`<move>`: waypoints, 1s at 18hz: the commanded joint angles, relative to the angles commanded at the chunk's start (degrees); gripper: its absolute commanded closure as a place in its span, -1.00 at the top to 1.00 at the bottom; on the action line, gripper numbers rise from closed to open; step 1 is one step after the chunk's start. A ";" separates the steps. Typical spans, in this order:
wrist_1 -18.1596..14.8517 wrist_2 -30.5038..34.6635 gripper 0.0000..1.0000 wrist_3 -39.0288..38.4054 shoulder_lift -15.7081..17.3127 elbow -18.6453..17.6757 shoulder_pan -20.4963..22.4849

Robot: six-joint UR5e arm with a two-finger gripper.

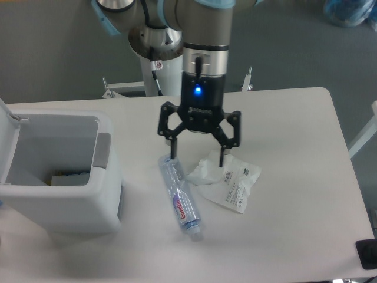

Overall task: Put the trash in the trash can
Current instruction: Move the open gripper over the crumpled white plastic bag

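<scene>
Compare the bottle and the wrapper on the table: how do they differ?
The bottle is long, narrow and clear with red lettering; the wrapper is a broad, crumpled white-and-clear sheet with a dark printed label. The bottle lies nearer the trash can, the wrapper farther. Both lie on the table below the open gripper.

the arm (177, 23) is cut off by the top edge. the trash can (106, 177) runs past the left edge, its lid (7, 147) only partly in view, and its contents are too dim to name. the wrapper (232, 180) label print is too small to read.
</scene>
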 joint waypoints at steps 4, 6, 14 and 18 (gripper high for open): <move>0.26 3.16 1.00 2.90 -0.09 -0.70 0.27; 0.26 3.25 1.00 3.09 0.00 -1.58 0.36; 1.93 3.25 1.00 1.42 -1.76 -2.99 1.23; 0.97 3.34 1.00 0.72 -2.64 -3.86 0.97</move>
